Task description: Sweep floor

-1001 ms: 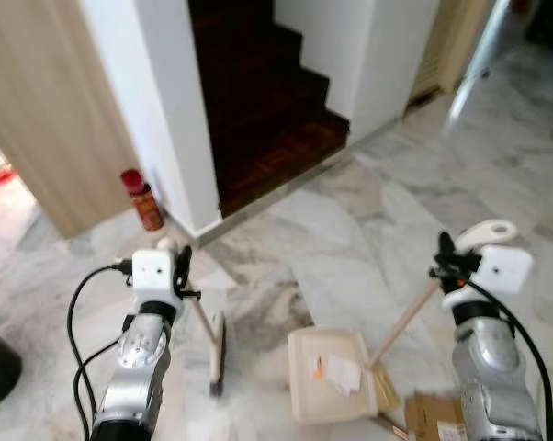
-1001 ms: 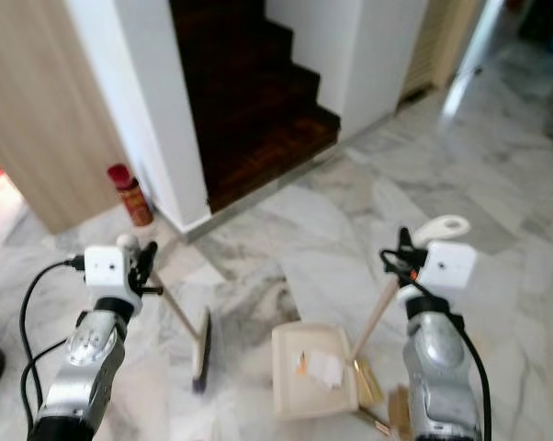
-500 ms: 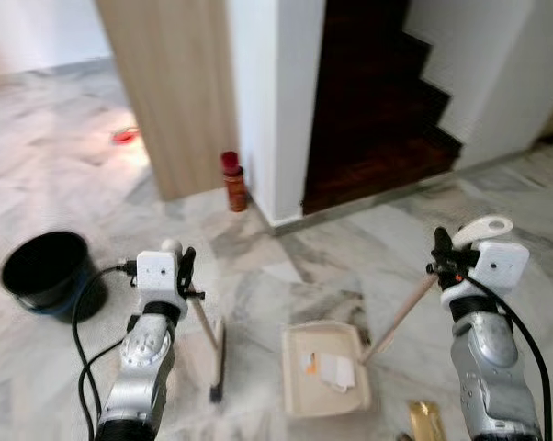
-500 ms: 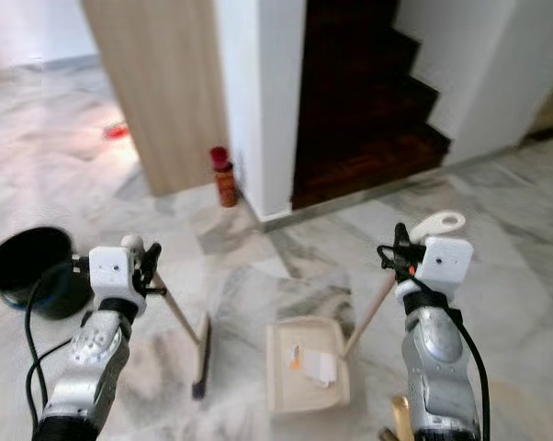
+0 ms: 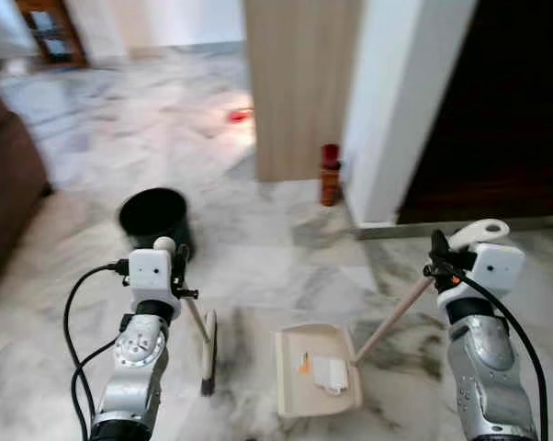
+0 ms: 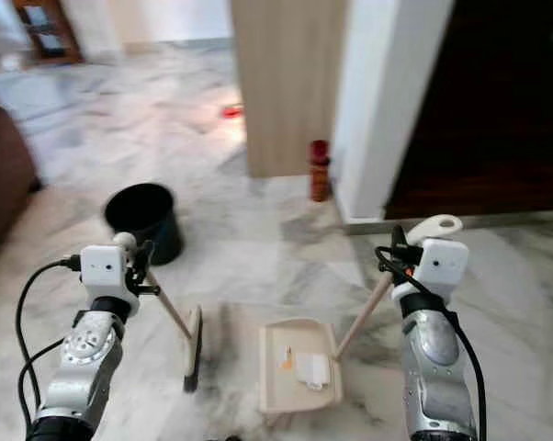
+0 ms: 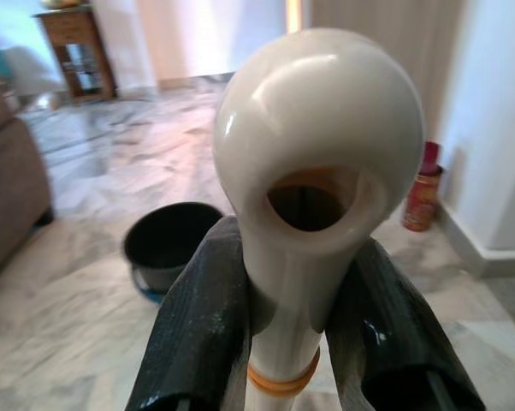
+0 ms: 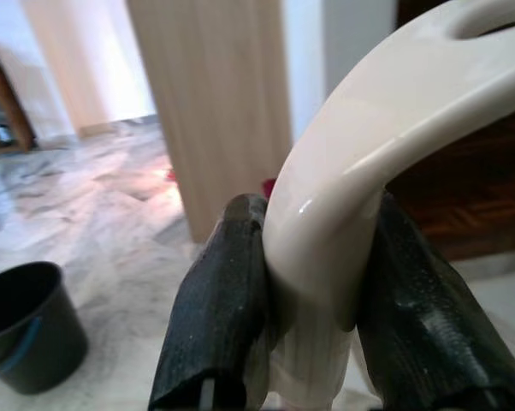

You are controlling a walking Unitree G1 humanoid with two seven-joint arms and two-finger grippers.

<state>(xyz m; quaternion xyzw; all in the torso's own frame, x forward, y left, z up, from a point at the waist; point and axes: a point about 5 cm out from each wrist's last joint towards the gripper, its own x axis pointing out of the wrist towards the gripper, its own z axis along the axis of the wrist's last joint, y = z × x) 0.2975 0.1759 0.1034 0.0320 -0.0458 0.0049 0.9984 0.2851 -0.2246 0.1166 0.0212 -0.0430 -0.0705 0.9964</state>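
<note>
My left gripper [image 5: 178, 269] is shut on the cream handle of a broom [image 7: 313, 163], whose thin stick slants down to the broom head [image 5: 208, 354] on the marble floor. Both black fingers [image 7: 198, 325] clamp the handle just below its rounded knob. To the right, my right gripper [image 5: 436, 264] is shut on the curved cream handle [image 8: 369, 145] of a dustpan [image 5: 299, 393]. The pan lies flat on the floor between the arms, with paper scraps [image 5: 329, 372] inside it.
A black bucket [image 5: 154, 214] stands on the floor ahead to the left. A red can [image 5: 329, 174] sits at the foot of the wood panel and white wall corner [image 5: 396, 110]. A dark stairwell [image 5: 502, 110] opens on the right. A brown sofa [image 5: 5, 211] lines the left edge.
The whole picture has swung left: the stairs slid off to the right, and the bucket and sofa came into view. Both grippers keep their hold on broom and dustpan.
</note>
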